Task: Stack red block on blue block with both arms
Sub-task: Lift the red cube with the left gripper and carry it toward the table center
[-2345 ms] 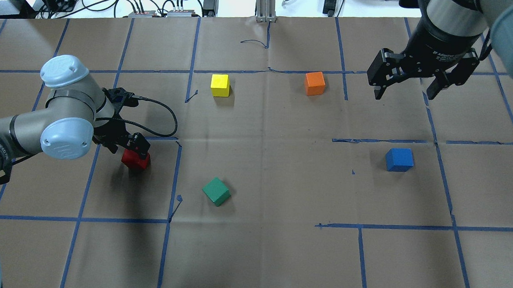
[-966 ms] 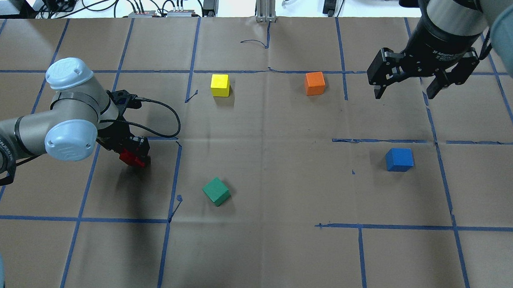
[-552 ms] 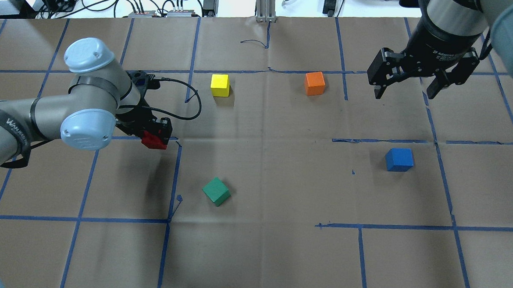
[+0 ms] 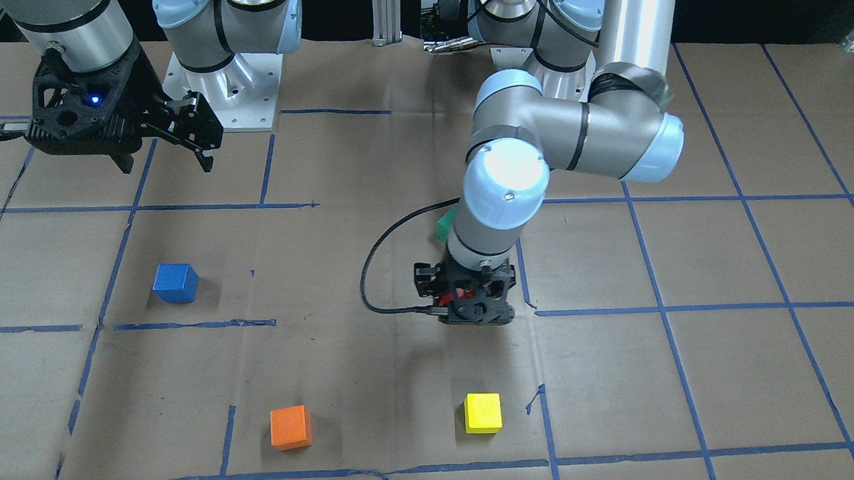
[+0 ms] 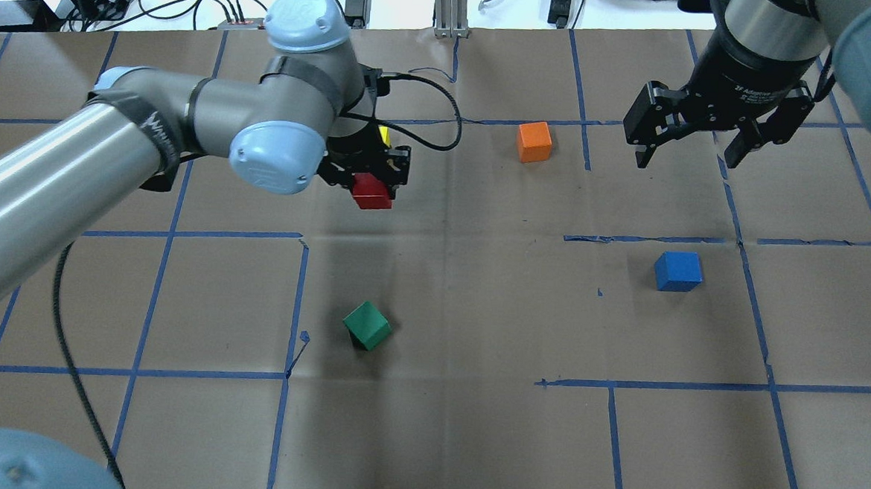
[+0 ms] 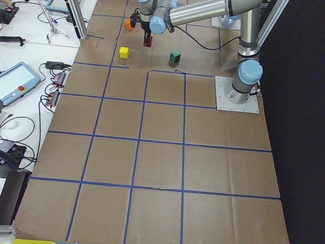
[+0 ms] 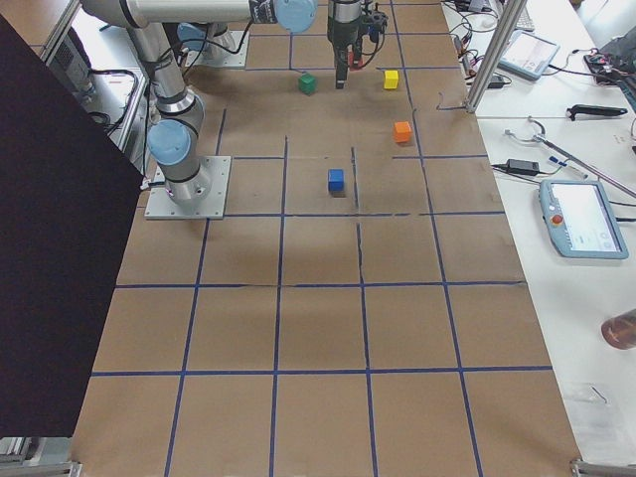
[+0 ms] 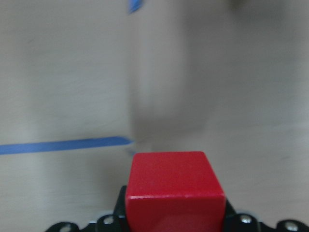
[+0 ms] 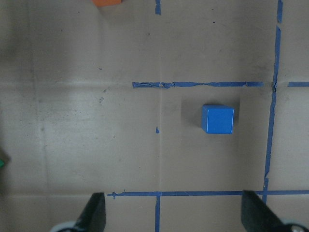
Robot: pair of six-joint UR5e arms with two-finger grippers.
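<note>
Right now the red block (image 5: 372,194) sits pinched in your left hand (image 5: 371,185), held above the worktop (image 5: 476,314) near its middle. The left wrist view shows the cube's top and front faces filling the lower centre, with blurred brown paper and a blue tape line beyond it. From overhead the block hangs just in front of the yellow block (image 4: 483,413), which the hand mostly hides in that view.

Your left arm (image 5: 112,160) reaches in from the left edge and stretches across toward the centre, the wrist turned so the hand points down. The hand's fingers are closed tight against the cube's sides.

Well apart, on the right half, the blue block (image 5: 678,271) lies flat on the worktop, untouched. Your right arm (image 5: 767,38) hangs over the far right corner, its hand (image 5: 687,162) pointing down with the fingers spread wide and gripping nothing. The right wrist view shows the blue cube on the paper below, between and ahead of those fingers.

You can count five cubes: one red, one blue, one green block (image 5: 366,325), one yellow and one orange block (image 5: 534,141). Two arms, two hands.
</note>
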